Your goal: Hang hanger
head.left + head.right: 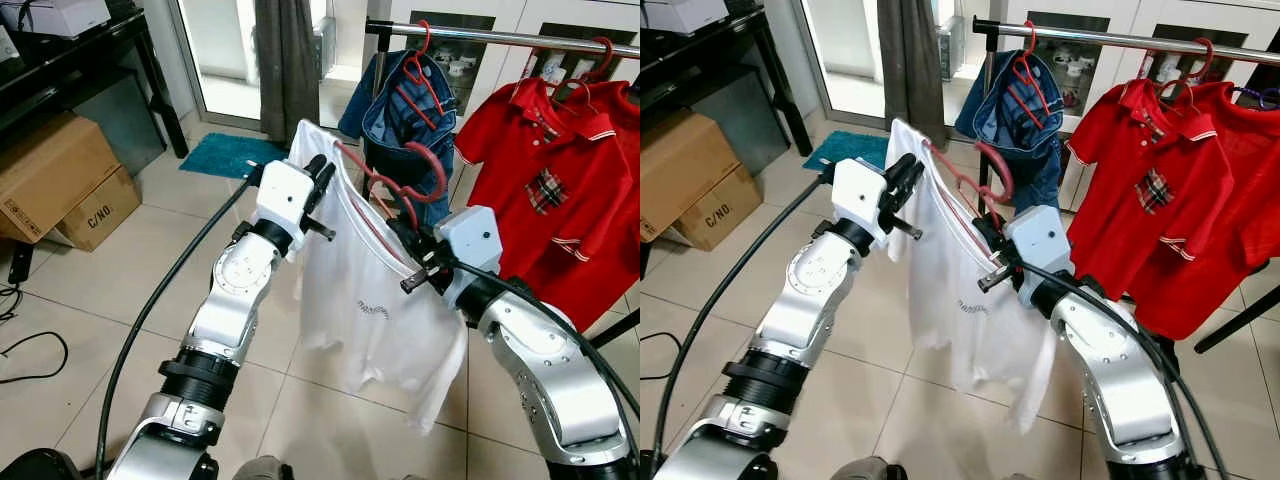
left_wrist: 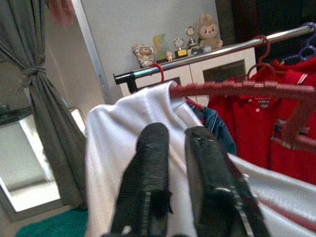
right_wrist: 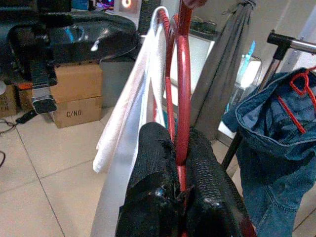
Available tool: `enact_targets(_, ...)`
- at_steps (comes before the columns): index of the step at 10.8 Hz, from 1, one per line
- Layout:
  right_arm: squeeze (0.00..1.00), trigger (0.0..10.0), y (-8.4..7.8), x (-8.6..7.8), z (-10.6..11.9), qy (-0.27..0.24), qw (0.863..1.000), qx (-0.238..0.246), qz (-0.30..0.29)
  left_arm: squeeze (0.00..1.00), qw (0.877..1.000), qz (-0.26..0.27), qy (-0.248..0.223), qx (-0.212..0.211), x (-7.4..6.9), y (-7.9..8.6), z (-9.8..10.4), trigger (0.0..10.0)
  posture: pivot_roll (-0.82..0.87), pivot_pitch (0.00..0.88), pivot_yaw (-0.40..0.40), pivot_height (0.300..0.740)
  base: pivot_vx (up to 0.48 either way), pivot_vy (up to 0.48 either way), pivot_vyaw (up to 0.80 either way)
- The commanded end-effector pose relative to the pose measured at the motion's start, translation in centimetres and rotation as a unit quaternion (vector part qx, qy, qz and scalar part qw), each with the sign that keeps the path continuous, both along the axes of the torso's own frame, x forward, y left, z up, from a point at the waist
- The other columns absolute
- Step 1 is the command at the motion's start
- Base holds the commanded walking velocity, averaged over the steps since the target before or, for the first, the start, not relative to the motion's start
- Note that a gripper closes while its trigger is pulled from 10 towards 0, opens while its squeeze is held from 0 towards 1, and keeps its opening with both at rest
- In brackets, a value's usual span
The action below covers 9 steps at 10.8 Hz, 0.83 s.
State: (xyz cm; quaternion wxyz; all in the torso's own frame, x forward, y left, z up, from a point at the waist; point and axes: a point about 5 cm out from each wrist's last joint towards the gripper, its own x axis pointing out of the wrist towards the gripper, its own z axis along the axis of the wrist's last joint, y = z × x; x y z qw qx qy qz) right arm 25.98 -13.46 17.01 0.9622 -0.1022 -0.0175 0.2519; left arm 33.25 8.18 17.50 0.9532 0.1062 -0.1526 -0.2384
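Right claw (image 3: 177, 197) pinched on the red plastic hanger (image 1: 395, 185) w/ the white t-shirt (image 1: 370, 300) draped on it; fingers clamp the hanger's red bar, hook end pointing up toward the silver metal rail (image 1: 520, 38). Left claw (image 1: 318, 180) partly open at the shirt's shoulder fabric, not gripping it.

Hanger + shirt are held in front of me, below the rail, not yet on it. Rail already carries a blue denim garment (image 1: 405, 115) and a red polo shirt (image 1: 545, 190), each on own red hanger.

Step IMO: lift hook above rail, aim for the gap btwn denim and polo, lower till hook seats, then release. Keep hook square to rail; watch for snagging the denim.

Pose: both arms raised fwd, elbows bent, right wrist angled up-left, left forearm reaching up to the shirt's top edge.
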Motion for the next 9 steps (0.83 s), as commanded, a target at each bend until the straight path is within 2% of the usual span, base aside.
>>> enact_targets(1, 0.00, 0.0, -0.2, -0.2, 0.5, -0.006, 1.000, 0.020, -0.007, 1.00, 1.000, 0.000, -0.010, 0.012, -0.1, -0.3, 0.4, 10.0, -0.03, 0.015, 0.049, 0.740, 0.000, 0.000, 0.00)
enact_targets(4, 0.00, 0.0, 0.2, -0.2, 0.7, -0.005, 0.997, 0.078, 0.003, 1.00, 0.999, 0.006, -0.007, 0.031, 1.0, -0.8, 0.5, 10.0, -0.04, 0.002, 0.048, 0.740, 0.000, 0.000, 0.00)
enact_targets(7, 0.00, 0.0, 0.7, -0.5, 1.1, -0.007, 0.997, 0.075, 0.033, 1.00, 0.999, 0.017, -0.010, 0.047, 1.9, -1.1, 0.6, 10.0, -0.06, 0.001, 0.047, 0.740, 0.000, 0.000, 0.00)
enact_targets(8, 0.00, 0.0, 0.9, -0.7, 1.4, -0.011, 0.996, 0.077, 0.043, 0.53, 0.999, 0.015, -0.007, 0.044, 2.2, -1.2, 0.6, 10.0, -0.07, 0.000, 0.052, 0.740, 0.000, 0.000, 0.00)
enact_targets(9, 0.00, 0.0, 1.0, -1.0, 1.5, -0.014, 0.996, 0.076, 0.053, 0.00, 0.999, 0.003, -0.007, 0.047, 2.3, -1.7, 0.5, 10.0, -0.07, 0.000, 0.055, 0.740, 0.000, 0.000, 0.00)
